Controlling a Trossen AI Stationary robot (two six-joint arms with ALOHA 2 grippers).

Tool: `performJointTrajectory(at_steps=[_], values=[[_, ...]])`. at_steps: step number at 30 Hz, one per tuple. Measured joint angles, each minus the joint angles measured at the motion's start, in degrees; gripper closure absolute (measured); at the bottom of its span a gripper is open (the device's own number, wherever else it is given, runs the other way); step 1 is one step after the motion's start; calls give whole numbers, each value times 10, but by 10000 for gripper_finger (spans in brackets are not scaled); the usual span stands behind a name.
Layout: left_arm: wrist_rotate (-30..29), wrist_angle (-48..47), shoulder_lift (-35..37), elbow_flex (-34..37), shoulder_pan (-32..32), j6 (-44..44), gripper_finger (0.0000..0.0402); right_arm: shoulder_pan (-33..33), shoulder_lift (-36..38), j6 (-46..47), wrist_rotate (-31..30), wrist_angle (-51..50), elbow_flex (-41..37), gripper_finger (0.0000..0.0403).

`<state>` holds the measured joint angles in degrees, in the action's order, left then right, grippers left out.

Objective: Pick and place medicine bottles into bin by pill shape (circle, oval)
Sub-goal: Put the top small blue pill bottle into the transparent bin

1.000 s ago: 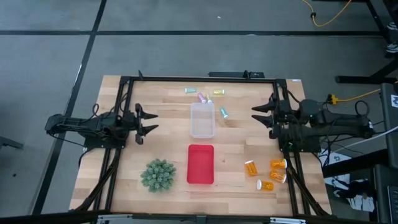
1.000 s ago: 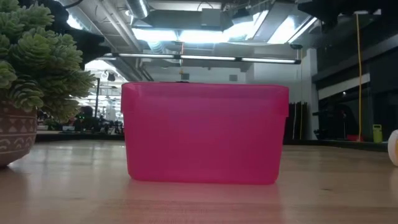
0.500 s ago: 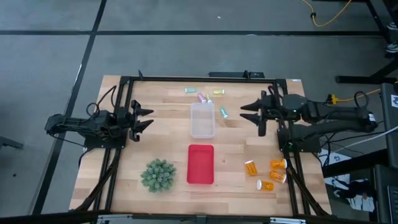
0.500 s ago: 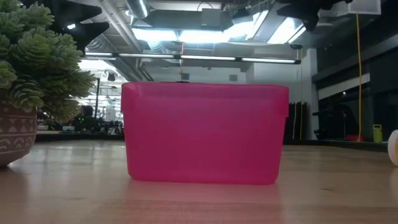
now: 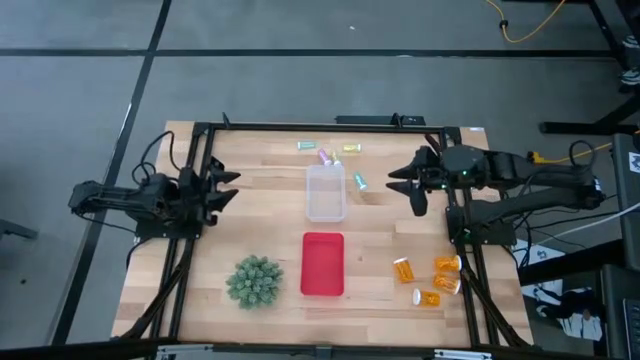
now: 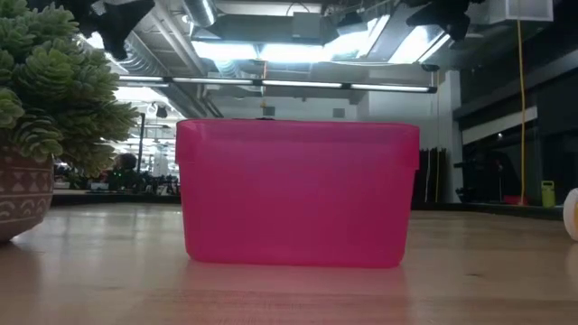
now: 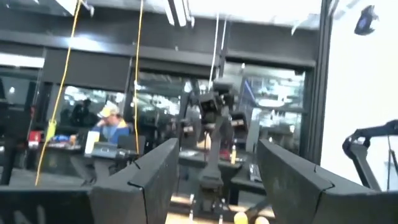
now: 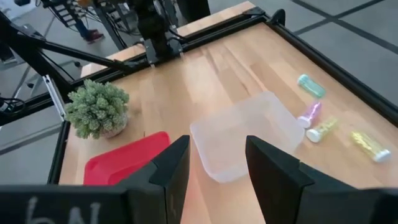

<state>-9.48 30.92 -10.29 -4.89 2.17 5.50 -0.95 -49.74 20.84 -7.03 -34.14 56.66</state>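
Note:
Several orange bottles with white caps (image 5: 430,279) lie on the table at the near right. Pastel vials lie at the far side: green (image 5: 307,146), pink (image 5: 326,157), yellow (image 5: 351,148) and teal (image 5: 360,181); some also show in the right wrist view (image 8: 309,114). My right gripper (image 5: 400,182) is open and empty, raised right of the clear bin (image 5: 325,192), pointing at it (image 8: 217,149). My left gripper (image 5: 228,186) is open and empty at the table's left, pointing across it (image 7: 217,152).
A red bin (image 5: 322,264) stands near the front middle and fills the low view (image 6: 298,194). A potted green plant (image 5: 254,280) stands left of it. A black frame (image 5: 320,125) runs along the table's far edge and sides. A person (image 7: 109,121) sits in the room beyond.
My right gripper has reached out toward the clear bin, toward the table's left, staying open. My left gripper has drawn back a little toward the table's left and far edges and gone up, also staying open. The bottles and vials have stayed where they were.

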Motion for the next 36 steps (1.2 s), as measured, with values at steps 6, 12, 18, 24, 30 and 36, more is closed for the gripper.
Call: performJointTrajectory(at_steps=[6, 12, 18, 24, 30, 36], values=[[-20, -103, -144, -119, 0, 1, 191, 0, 0, -1, 0, -18, 12, 244], [-158, -200, -279, -235, -1, 35, 191, 0, 0, -3, 0, -18, 12, 244], [-209, -316, -399, -331, -43, 79, 191, 0, 0, -42, -38, -18, 12, 244], [-158, -442, -503, -422, -140, 105, 191, 0, 0, -47, -65, -18, 12, 244], [-25, -456, -584, -479, -246, 105, 191, 0, 0, -46, -65, -22, 12, 244], [40, -456, -667, -528, -329, 105, 191, 0, 0, -46, -69, -43, 12, 244]])
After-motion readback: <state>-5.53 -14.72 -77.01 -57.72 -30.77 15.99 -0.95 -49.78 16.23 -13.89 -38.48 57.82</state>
